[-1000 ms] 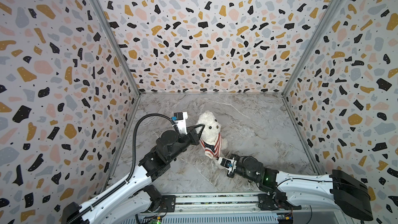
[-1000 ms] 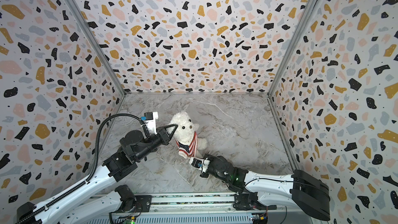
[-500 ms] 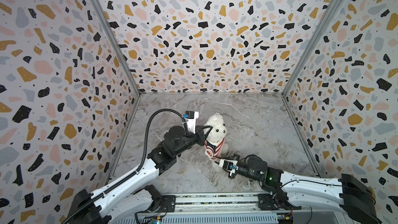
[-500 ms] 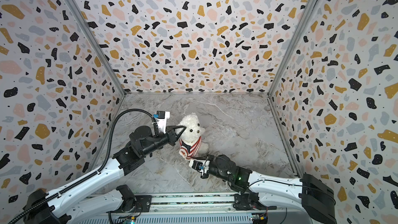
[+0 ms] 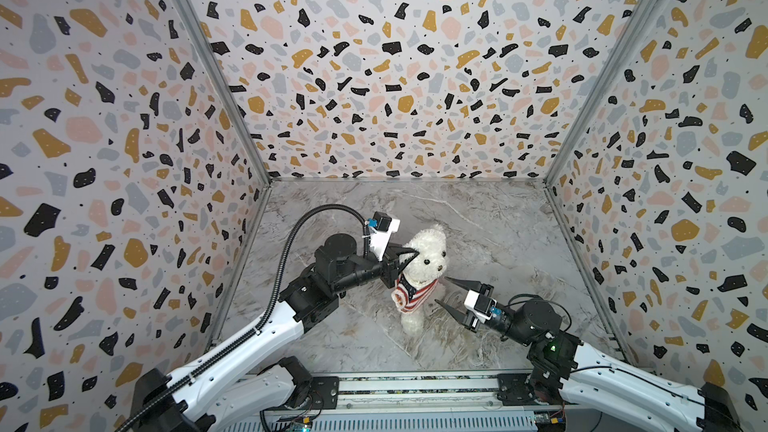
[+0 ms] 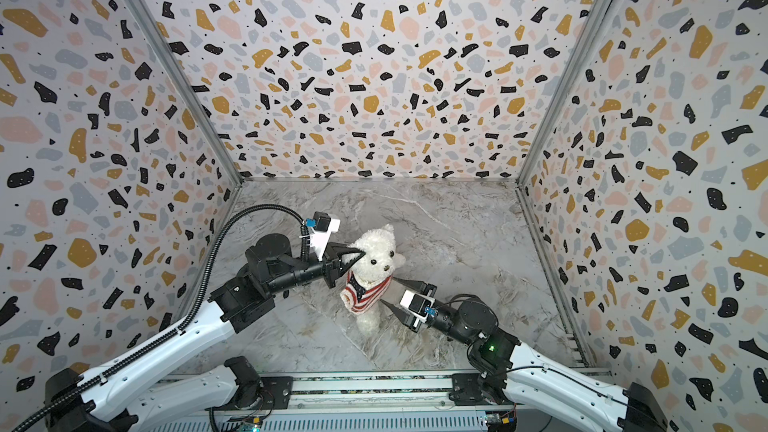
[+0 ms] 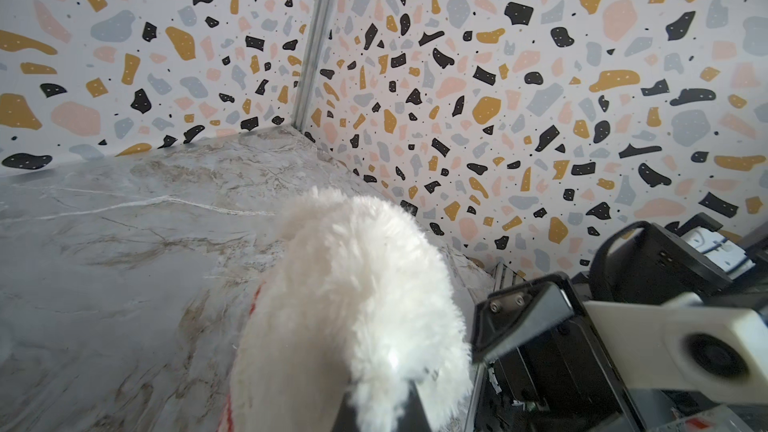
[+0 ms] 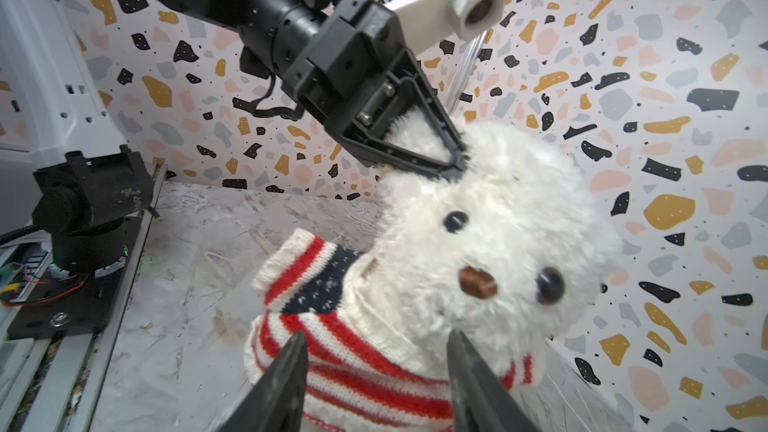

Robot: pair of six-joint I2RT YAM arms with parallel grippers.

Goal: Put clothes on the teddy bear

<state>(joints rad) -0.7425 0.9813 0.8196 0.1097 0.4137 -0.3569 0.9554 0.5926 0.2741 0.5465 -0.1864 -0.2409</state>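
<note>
My left fingers [image 5: 403, 254] pinch the teddy bear [image 5: 430, 253] by its ear, right fingers [image 5: 453, 311] open; if the fur slips, it may topple.

Left wrist view: teddy bear [image 7: 353, 305] face hidden, fur blurred close to lens. Pinched fur hidden inside left gripper [image 8: 455, 160] tips. Legs cut off by edge beyond right gripper [image 8: 376, 334].

The teddy bear [image 5: 426, 261] sits between left claw [image 5: 411, 252] and right claw [image 5: 442, 290].
</note>
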